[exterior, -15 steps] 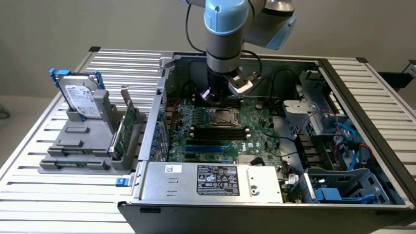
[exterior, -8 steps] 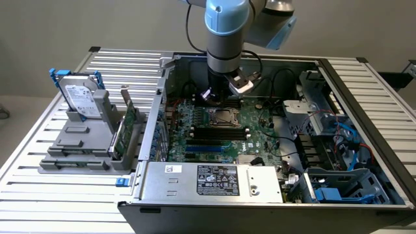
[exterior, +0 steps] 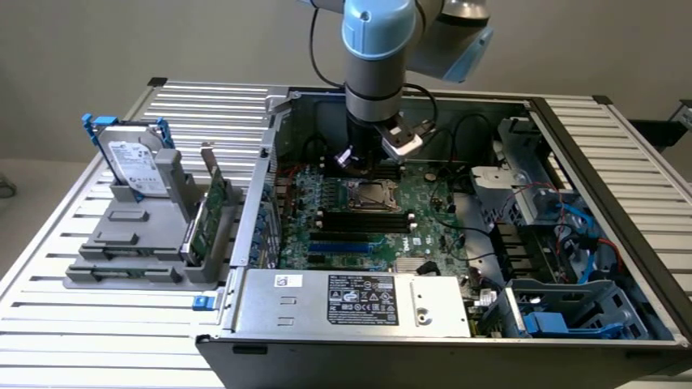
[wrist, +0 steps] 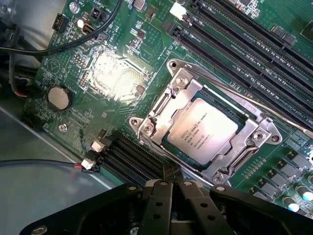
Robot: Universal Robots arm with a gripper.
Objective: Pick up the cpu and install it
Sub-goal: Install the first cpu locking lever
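In the exterior view, the arm's black gripper (exterior: 365, 162) hung low over the green motherboard (exterior: 433, 231) inside the open black computer case (exterior: 433, 361). A grey, white-labelled hard drive (exterior: 134, 164) stood in a rack well apart, toward the exterior view's left.

In the wrist view, the jaws were pressed together, pinching nothing. The small flat silvery cpu (wrist: 203, 129) lay inside the square metal socket frame (wrist: 182, 81). It looked light, stiff, slick-topped and fragile, best taken by its edges. The frame hemmed those edges, with long black memory slots (wrist: 234, 44) just beside.
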